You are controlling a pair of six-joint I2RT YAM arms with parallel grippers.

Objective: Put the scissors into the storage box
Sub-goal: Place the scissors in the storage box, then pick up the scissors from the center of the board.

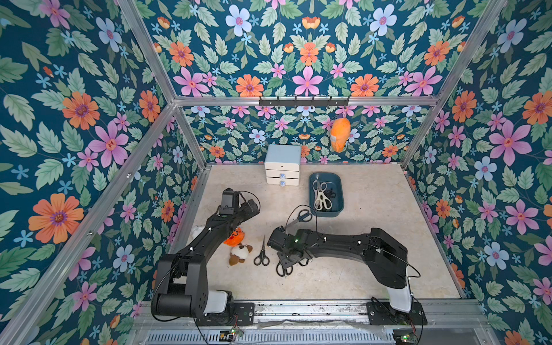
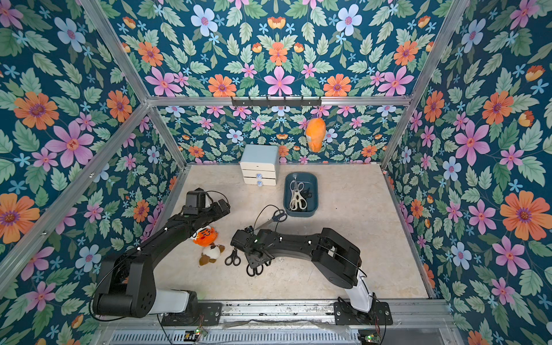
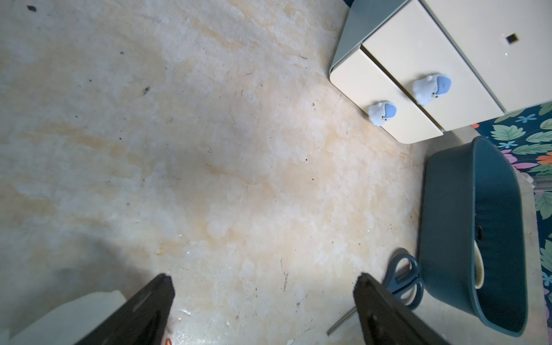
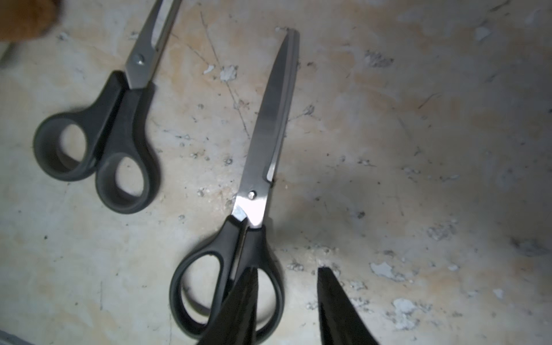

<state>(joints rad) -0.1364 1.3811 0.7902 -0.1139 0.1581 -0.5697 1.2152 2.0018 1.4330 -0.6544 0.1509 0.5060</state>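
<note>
The dark teal storage box (image 1: 327,212) stands at the back right and holds cream shears (image 1: 321,195) and black-handled scissors. Dark-blue-handled scissors (image 1: 301,217) lie just in front of it, also seen as blue scissors (image 3: 403,280) in the left wrist view. Small black scissors (image 1: 262,254) lie mid-table. Another black-handled pair (image 4: 263,143) lies under my right gripper (image 4: 286,271), which is open: one finger is over a handle ring, the other outside it. My left gripper (image 3: 264,277) is open above bare table.
A white and pale-blue drawer cabinet (image 1: 283,164) stands left of the box. An orange plush (image 1: 236,236) and a brown-and-white plush (image 1: 240,254) lie by the left arm. Another orange plush (image 1: 339,134) hangs from the hook rail.
</note>
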